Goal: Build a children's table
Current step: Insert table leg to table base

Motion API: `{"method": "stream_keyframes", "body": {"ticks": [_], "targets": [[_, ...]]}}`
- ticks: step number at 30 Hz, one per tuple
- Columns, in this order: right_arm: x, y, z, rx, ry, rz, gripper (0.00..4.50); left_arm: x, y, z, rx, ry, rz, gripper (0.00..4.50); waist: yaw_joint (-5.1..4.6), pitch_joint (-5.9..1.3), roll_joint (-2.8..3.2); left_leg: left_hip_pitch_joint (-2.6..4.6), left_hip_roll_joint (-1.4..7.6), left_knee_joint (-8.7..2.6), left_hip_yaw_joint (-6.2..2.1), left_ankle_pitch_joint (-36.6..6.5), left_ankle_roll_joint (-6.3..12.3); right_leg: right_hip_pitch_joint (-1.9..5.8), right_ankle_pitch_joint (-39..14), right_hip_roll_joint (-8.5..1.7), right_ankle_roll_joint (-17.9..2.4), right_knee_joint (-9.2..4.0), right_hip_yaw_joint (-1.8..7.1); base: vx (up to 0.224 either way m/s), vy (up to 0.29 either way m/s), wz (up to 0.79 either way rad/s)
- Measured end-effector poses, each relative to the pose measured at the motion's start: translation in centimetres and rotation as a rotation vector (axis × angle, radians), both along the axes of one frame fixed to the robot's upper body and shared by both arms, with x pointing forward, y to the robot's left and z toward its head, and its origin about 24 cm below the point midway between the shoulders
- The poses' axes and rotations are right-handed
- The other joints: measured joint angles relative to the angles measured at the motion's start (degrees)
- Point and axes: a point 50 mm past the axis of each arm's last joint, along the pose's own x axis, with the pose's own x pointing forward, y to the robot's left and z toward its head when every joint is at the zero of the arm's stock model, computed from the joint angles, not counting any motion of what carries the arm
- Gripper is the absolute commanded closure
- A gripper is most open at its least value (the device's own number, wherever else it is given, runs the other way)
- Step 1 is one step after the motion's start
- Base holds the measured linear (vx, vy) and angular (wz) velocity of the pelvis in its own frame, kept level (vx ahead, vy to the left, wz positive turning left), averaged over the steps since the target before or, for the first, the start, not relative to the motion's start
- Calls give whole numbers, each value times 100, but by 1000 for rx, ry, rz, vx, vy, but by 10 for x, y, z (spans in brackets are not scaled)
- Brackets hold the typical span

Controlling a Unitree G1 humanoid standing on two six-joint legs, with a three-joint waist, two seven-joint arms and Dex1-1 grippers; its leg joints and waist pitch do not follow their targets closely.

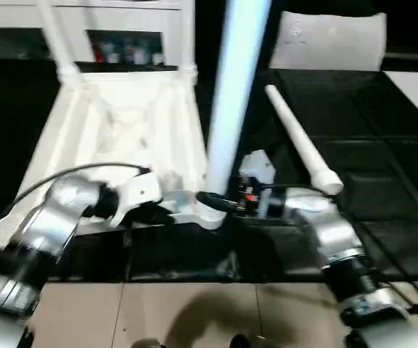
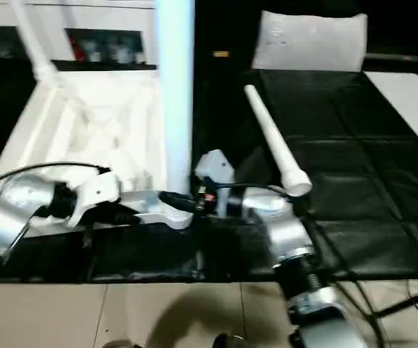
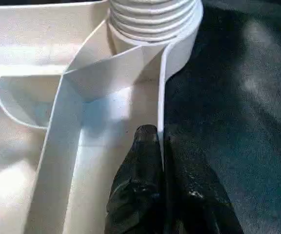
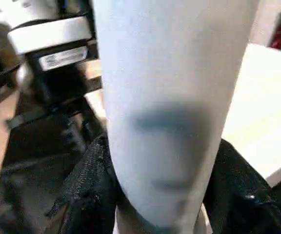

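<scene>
While we look down over both silver forearms, the children's table (image 1: 133, 138) lies upside down in the left half of the frame on a black mat (image 1: 383, 159), its ribbed underside facing up. Two legs already stand in its far corner sockets near the top of the picture: one at the upper left (image 1: 55, 40), one just right of it (image 1: 188, 36). A third leg (image 1: 232, 94) rises upright from the near right corner socket, in the centre of the frame, running out past the top edge.

Our right gripper (image 1: 210, 200) comes in from the lower right and clasps this upright leg (image 4: 172, 112) near its base, one black finger on each side. Our left gripper (image 3: 161, 146) reaches in from the lower left, its fingers (image 3: 140, 161) pressed together on the thin rim wall of the table (image 3: 106, 73), just beside the threaded end of that leg in its socket.

A fourth leg (image 1: 301, 141) lies loose on the mat, right of centre, slanting from upper left to lower right, apart from the table. A flat whitish bag (image 1: 332, 40) sits at the upper right.
</scene>
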Motion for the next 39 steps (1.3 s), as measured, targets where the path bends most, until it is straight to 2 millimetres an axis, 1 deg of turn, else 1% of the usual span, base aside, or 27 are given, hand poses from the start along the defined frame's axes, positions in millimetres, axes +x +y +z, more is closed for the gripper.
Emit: {"method": "stream_keyframes", "body": {"ticks": [3, 4, 5, 6, 8, 9, 10, 12, 15, 19, 26, 27, 28, 29, 30, 31, 32, 33, 35, 39], "targets": [[5, 10, -1, 23, -3, -83, 260, -12, 2, -4, -27, -30, 126, 450, -191, 3, -7, 5, 0, 1, 2, 1, -2, -1, 0, 0, 0, -4, 2, 0, 0, 0], [8, 14, -1, 30, -1, -119, 260, -17, -2, -6, -48, -38, 178, 450, -259, 3, -11, 9, 0, 0, 4, 1, -2, -3, 0, 1, 0, -5, 4, 0, 0, 0], [11, 17, -1, 41, 5, -164, 260, -20, -5, -7, -66, -48, 230, 450, -296, 6, -13, 13, -1, 1, 7, 1, -2, -4, 0, 1, 0, -7, 4, 0, 0, 0], [15, 18, -1, 52, 11, -218, 260, -23, -10, -8, -90, -58, 290, 450, -359, 12, -23, 13, -2, 1, 6, 1, -2, -5, -1, 1, 1, -10, 3, 0, 0, 0], [21, 19, 0, 55, 12, -279, 260, -25, -20, -10, -129, -54, 353, 450, -397, 20, -38, 13, -4, 1, 4, 1, -2, -6, -1, 2, 1, -13, 2, 0, 0, 0], [25, 19, 0, 64, 16, -327, 260, -26, -29, -12, -159, -47, 389, 450, -404, 33, -55, 11, -5, 1, 1, 1, -2, -7, -1, 3, 1, -14, 2, 0, 0, 0], [27, 19, 2, 66, 16, -350, 260, -26, -33, -12, -173, -49, 407, 450, -399, 49, -74, 6, -5, 1, -4, 1, -2, -9, -1, 5, 1, -13, -2, 0, 0, 0], [30, 19, 2, 70, 18, -390, 260, -25, -41, -12, -194, -47, 435, 450, -374, 57, -104, -6, -5, -1, -26, 1, -2, -12, -1, 11, 1, -15, -10, 0, 0, 0], [36, 20, 4, 76, 18, -461, 260, -18, -52, -11, -202, -58, 472, 450, -359, 73, -99, -16, -11, -1, -33, 2, -1, -13, -1, 10, 2, -17, -9, 0, 0, 0], [39, 17, 3, 83, 20, -508, 260, -10, -54, -9, -180, -78, 477, 450, -320, 80, -99, -26, -16, -1, -47, 2, 0, -7, -2, 10, 3, -36, -14, 0, 0, 0], [39, 15, 3, 100, 30, -523, 260, -6, -53, -7, -155, -90, 455, 450, -278, 83, -95, -29, -17, -3, -51, 2, 0, -2, -2, 11, 3, -48, -14, 0, 0, 0], [39, 15, 2, 103, 32, -526, 204, -5, -53, -7, -152, -91, 450, 450, -263, 83, -95, -28, -17, -6, -50, 2, 0, -3, -2, 11, 3, -48, -14, 0, 0, 0], [39, 15, 2, 103, 33, -529, 204, -4, -53, -7, -151, -90, 447, 450, -244, 85, -92, -27, -17, -8, -51, 2, 0, -3, -2, 11, 3, -48, -15, 0, 0, 0], [39, 15, 1, 101, 37, -533, 190, -3, -53, -7, -149, -90, 444, 450, -236, 85, -91, -26, -17, -11, -50, 2, 0, -3, -2, 11, 3, -48, -15, 0, 0, 0], [38, 13, -7, 79, 72, -542, 184, -2, -53, -7, -150, -92, 437, 450, -224, 85, -92, -27, -17, -17, -51, 2, 0, -4, -2, 11, 3, -49, -18, 0, 0, 0], [36, 14, -10, 85, 82, -546, 184, -2, -52, -7, -150, -95, 434, 450, -219, 91, -84, -30, -17, -18, -51, 2, 0, -7, -1, 11, 3, -50, -18, 0, 0, 0], [37, 14, -10, 85, 81, -544, 162, -2, -51, -6, -147, -100, 429, 450, -219, 94, -75, -28, -18, -21, -50, 2, 0, -7, -2, 11, 3, -50, -18, 0, 0, 0], [37, 14, -10, 84, 83, -544, 162, -2, -50, -6, -144, -102, 426, 450, -218, 95, -71, -29, -18, -26, -51, 2, 0, -7, -2, 11, 3, -50, -18, 0, 0, 0], [36, 13, -12, 90, 89, -544, 144, -1, -50, -6, -147, -104, 414, 450, -203, 95, -69, -28, -18, -33, -51, 3, -1, -7, -1, 11, 3, -50, -19, 0, 0, 0], [28, 4, -24, 86, 127, -548, 106, 3, -49, -5, -154, -118, 384, 450, -162, 98, -61, -33, -18, -44, -47, 7, -7, -8, 1, 11, -1, -47, -14, 0, 0, 0]]}}
